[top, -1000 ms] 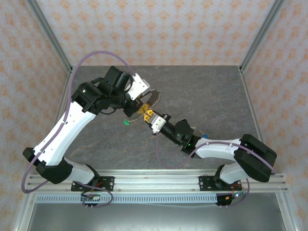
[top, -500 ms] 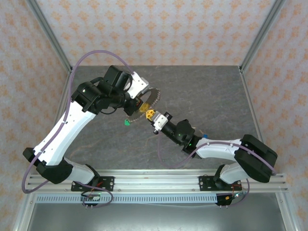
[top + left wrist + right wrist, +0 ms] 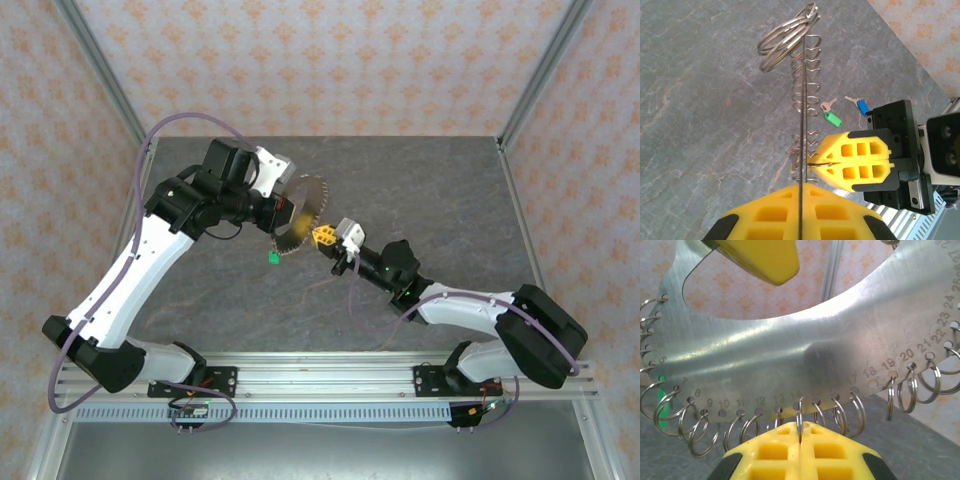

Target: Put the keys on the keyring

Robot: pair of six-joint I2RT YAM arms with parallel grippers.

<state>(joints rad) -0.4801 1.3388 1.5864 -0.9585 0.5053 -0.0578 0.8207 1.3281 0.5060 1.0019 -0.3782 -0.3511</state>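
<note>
Jaws shut both sides: left gripper (image 3: 284, 212) clamps the keyring (image 3: 790, 355), right gripper (image 3: 322, 236) pinches one split ring (image 3: 799, 416); green-tagged key (image 3: 831, 118) likely next.

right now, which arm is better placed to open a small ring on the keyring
Right, probably: the right pincer is shut on a small ring at the keyring's edge, while the left pincer is busy holding the keyring up.
</note>
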